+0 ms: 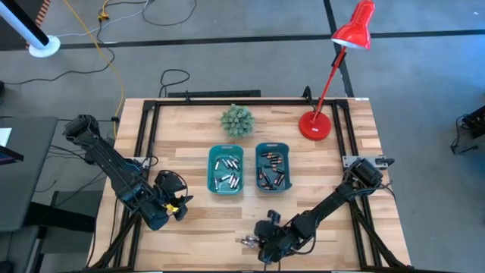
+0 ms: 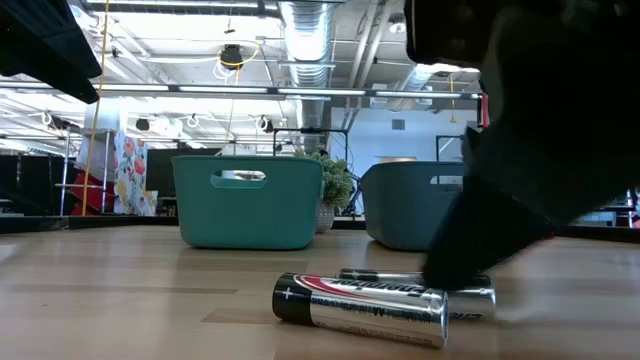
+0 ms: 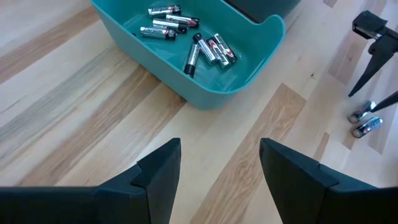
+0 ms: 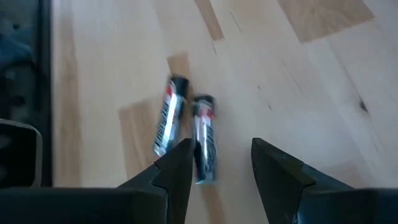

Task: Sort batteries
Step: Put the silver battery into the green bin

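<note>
Two loose batteries (image 4: 166,121) (image 4: 205,140) lie side by side on the wood near the table's front edge (image 1: 246,241). In the low view they lie flat, one (image 2: 360,305) in front of the other (image 2: 420,280). My right gripper (image 4: 221,155) is open and low over them, slanting down, with the second battery just inside its fingers. More batteries lie in two teal bins (image 1: 211,171) (image 1: 289,167) at mid-table. My left gripper (image 3: 221,162) hovers open at the left (image 1: 178,205), short of the left bin (image 3: 211,93). My right gripper has one finger (image 4: 180,158) right beside the long side of the second battery (image 4: 208,168) as seen from the wrist. Whether it touches the battery I cannot tell. Both batteries lie flat on the table.
A small green plant (image 1: 236,120) and a red desk lamp (image 1: 317,125) stand behind the bins. Black frame rails (image 1: 144,136) run along the table's sides. Bare wood lies between the bins and the front edge.
</note>
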